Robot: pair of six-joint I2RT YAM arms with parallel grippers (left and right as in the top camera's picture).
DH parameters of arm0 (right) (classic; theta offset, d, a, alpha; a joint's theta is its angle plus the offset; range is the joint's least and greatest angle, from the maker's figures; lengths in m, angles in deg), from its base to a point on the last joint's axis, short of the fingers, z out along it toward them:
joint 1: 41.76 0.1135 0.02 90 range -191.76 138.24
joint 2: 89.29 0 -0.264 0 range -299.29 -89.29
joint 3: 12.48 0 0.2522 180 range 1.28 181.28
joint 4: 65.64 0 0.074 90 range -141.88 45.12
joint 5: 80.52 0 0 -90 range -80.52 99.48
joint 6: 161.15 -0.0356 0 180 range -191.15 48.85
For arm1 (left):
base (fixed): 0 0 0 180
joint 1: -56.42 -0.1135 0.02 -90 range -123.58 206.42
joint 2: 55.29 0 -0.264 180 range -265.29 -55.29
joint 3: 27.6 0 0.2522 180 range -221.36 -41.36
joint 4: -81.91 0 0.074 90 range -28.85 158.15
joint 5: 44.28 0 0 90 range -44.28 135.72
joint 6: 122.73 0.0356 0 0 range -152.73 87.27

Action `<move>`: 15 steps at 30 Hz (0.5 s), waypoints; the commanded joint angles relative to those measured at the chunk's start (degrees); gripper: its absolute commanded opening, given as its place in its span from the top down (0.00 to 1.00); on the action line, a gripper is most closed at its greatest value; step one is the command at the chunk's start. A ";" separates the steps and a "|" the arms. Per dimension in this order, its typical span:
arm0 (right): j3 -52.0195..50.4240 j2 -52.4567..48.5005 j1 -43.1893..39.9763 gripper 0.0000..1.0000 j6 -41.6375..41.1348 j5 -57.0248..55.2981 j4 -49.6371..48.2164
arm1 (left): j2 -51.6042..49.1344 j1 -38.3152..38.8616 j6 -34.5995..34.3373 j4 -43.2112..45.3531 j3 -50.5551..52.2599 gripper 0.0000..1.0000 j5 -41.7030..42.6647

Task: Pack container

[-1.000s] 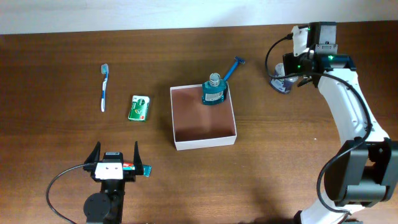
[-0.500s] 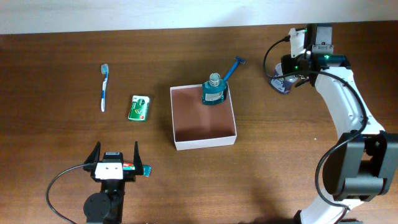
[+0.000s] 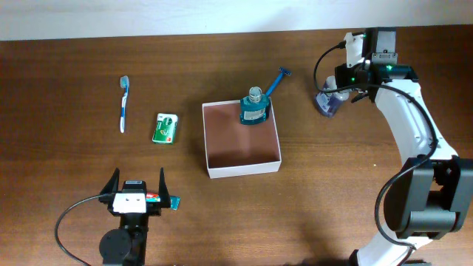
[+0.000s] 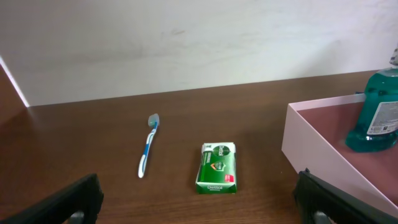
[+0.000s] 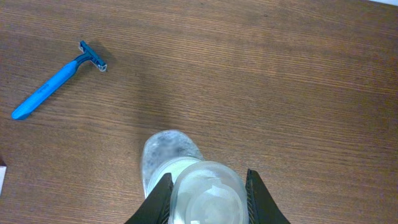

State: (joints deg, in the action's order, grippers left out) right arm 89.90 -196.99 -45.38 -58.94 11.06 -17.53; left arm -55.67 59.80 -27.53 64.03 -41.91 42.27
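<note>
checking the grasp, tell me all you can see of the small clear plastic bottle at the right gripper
The small clear plastic bottle is see-through, faintly bluish, with a cloudy rounded end facing the wrist camera; a blue label shows from overhead. It is at the far right of the dark wooden table, right of the blue plastic razor, outside the white-walled square container. The right gripper has a black finger against each side of it. From overhead it seems to lean; whether it rests on the table is unclear.

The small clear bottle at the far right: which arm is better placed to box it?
Right. The right gripper straddles the small clear plastic bottle, fingers against its sides; the left gripper sits open at the near edge, far beyond the white square container.
</note>
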 commanded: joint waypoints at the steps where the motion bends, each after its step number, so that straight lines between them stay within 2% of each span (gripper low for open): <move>1: 0.42 1.14 -0.15 0.85 -0.24 0.98 0.37 | -0.02 0.22 1.14 -0.44 0.02 0.01 -0.48; 15: 3.19 9.68 1.05 0.85 -0.22 1.66 4.92 | -0.02 0.22 1.14 -0.44 0.02 0.01 -0.46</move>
State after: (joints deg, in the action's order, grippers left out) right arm 89.90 -192.99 -45.09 -58.92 11.48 -12.24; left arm -55.65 59.80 -27.51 64.01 -41.91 42.27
